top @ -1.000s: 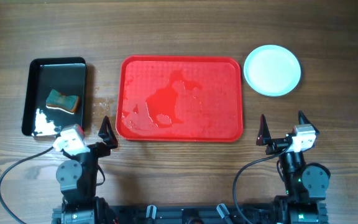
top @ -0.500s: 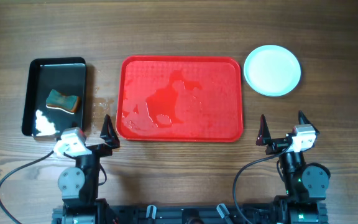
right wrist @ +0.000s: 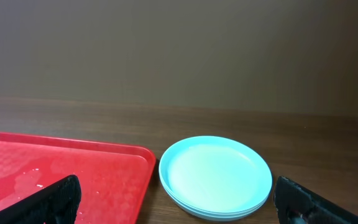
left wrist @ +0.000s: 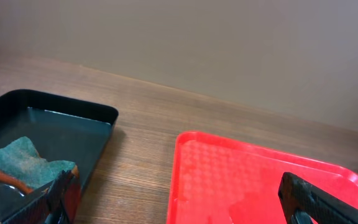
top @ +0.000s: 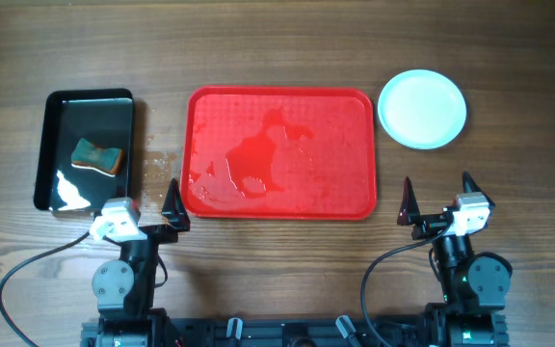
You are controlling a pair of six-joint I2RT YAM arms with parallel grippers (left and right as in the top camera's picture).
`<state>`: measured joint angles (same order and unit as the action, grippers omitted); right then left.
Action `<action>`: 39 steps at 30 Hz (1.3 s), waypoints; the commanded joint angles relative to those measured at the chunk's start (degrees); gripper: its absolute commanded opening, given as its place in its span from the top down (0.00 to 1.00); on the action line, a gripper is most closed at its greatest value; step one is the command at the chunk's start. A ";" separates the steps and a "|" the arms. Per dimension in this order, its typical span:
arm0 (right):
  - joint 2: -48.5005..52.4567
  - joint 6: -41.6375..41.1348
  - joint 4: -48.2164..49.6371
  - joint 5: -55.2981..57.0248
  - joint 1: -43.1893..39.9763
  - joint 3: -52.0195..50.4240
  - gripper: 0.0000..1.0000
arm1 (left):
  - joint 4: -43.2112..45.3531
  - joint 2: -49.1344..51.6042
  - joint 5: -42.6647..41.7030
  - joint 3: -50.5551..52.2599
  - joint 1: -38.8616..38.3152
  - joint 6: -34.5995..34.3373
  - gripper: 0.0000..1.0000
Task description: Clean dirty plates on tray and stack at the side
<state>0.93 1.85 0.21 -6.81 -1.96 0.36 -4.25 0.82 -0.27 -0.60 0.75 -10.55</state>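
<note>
Overhead, the left gripper [top: 145, 200] hovers at the near edge of the table [top: 277, 39], its two fingers spread wide with nothing between them. One dark fingertip points at the near left corner of the red tray [top: 279, 100]. The other is hard to pick out against the black tray [top: 90, 104] beside it. The left wrist camera confirms this: one finger hangs over the near right corner of the black tray and the other over the red tray, with bare wood in the gap.

The right gripper [top: 438, 193] is also wide apart and empty. It hovers near the table edge, just off the red tray's near right corner, and points toward the plates [top: 422, 108].

The red tray lies in the middle of the table, and a glossy wet patch [top: 258, 159] is spread across its textured floor. The pale blue plates sit on the wood just beside the tray's far right corner, apart from it. In the right wrist view their layered rims show a stack, and the top plate's face is plain.

To the left, well apart from the plates, a green and orange sponge [top: 98, 156] lies in shallow water inside the black tray. A few drops [top: 157, 154] speckle the wood between the two trays.
</note>
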 commanded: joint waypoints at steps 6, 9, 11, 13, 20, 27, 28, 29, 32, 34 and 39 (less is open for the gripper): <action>-0.72 0.98 0.11 0.81 -0.37 -0.07 0.00 | -0.22 -0.66 -0.26 0.26 -2.19 1.18 0.00; -0.72 1.01 0.13 0.83 -0.37 -0.07 0.00 | -0.20 -0.66 -0.28 0.26 -2.21 1.18 0.00; -0.72 1.01 0.13 0.83 -0.37 -0.07 0.00 | -0.20 -0.66 -0.28 0.26 -2.19 1.16 0.00; -0.72 0.98 0.11 0.81 -0.37 -0.07 0.00 | -0.20 -0.66 -0.28 0.26 -2.21 1.16 0.00; -0.72 1.01 0.11 0.81 -0.37 -0.07 0.00 | -0.11 -0.66 -0.28 0.26 -2.21 1.16 0.00; -0.72 0.98 0.13 0.81 -0.37 -0.07 0.00 | -0.11 -0.66 -0.28 0.26 -2.19 1.16 0.00; -0.72 1.01 0.11 0.81 -0.37 -0.07 0.00 | -0.11 -0.66 -0.28 0.26 -2.19 1.16 0.00; -0.72 0.98 0.13 0.81 -0.37 -0.07 0.00 | -0.11 -0.66 -0.28 0.26 -2.19 1.16 0.00; -0.72 0.98 0.11 0.83 -0.37 -0.07 0.01 | -0.11 -0.66 -0.28 0.26 -2.19 1.33 0.00; -0.72 1.01 0.11 0.83 -0.37 -0.07 0.00 | -0.13 -0.66 -0.63 0.26 -2.19 2.93 0.00; -0.72 0.98 0.11 0.83 -0.37 -0.07 0.00 | -0.17 -0.66 -2.01 0.26 -2.19 9.66 0.00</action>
<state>0.93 1.85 0.21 -6.81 -1.96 0.36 -4.25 0.82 -0.93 -0.60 -1.13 -7.18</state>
